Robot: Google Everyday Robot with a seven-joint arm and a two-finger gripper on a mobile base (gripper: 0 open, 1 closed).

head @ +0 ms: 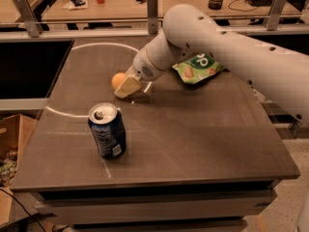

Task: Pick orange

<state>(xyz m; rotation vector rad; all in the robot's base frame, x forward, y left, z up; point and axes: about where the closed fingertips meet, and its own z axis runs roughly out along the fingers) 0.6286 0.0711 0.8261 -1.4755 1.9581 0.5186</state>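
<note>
My gripper (pixel 128 87) is right beside the orange (pixel 117 80), at its four o'clock. Open or closed, I cannot tell. Lifting is left.

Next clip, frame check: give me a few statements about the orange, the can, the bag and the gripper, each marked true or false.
1. The orange lies on the table, farther from the camera than the blue soda can. True.
2. The blue soda can lies on its side. False: it stands upright, its opened top facing up.
3. The gripper is low over the table, right beside the orange. True.
4. The green snack bag sits between the can and the table's near edge. False: it lies toward the far side, partly hidden behind the arm.
</note>
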